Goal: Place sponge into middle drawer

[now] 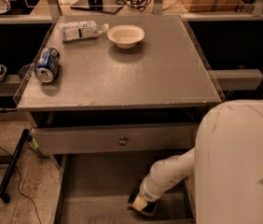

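Note:
The middle drawer (99, 185) is pulled out below the table, a wide grey tray with a bare floor and low side walls. My white arm reaches down into it from the right. My gripper (141, 203) is low over the drawer floor, near its front right. The sponge (138, 202) shows there as a small yellow block with a dark part beside it, at the tip of the gripper and on or just above the floor. I cannot tell whether the gripper holds it.
A closed grey drawer front with a round knob (122, 140) sits above the open drawer. On the table top (136, 78) are a white bowl (126, 35), a lying plastic bottle (81, 31) and a lying blue can (47, 65). My white arm housing (243, 162) fills the lower right.

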Tool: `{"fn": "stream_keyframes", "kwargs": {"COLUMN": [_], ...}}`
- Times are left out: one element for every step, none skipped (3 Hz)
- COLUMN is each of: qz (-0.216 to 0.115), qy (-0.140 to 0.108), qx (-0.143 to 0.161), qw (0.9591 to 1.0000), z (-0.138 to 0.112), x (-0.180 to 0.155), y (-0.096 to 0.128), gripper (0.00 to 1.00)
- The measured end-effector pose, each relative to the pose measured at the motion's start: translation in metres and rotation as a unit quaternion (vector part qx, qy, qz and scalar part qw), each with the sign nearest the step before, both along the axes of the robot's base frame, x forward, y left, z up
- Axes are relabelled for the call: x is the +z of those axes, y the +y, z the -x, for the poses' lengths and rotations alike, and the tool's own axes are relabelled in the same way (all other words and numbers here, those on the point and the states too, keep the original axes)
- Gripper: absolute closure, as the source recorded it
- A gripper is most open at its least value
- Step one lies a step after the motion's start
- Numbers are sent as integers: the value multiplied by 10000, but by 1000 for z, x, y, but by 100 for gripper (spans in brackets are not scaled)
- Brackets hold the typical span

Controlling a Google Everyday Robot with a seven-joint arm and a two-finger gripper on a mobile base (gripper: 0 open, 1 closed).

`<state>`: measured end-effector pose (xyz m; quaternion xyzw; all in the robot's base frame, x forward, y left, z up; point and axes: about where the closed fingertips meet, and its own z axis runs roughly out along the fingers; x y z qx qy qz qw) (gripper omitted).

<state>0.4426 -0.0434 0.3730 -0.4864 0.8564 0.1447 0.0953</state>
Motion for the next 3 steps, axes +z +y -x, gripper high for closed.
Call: {"fn": "stream_keyframes", "kwargs": {"qz": [0,0,0], "qy": [0,1,1], "qx": [0,1,1], "qw": [10000,10000,10000], "z": [0,0,0], "x": [0,0,0], "y": [0,0,0], "gripper": [22,0,0]}}
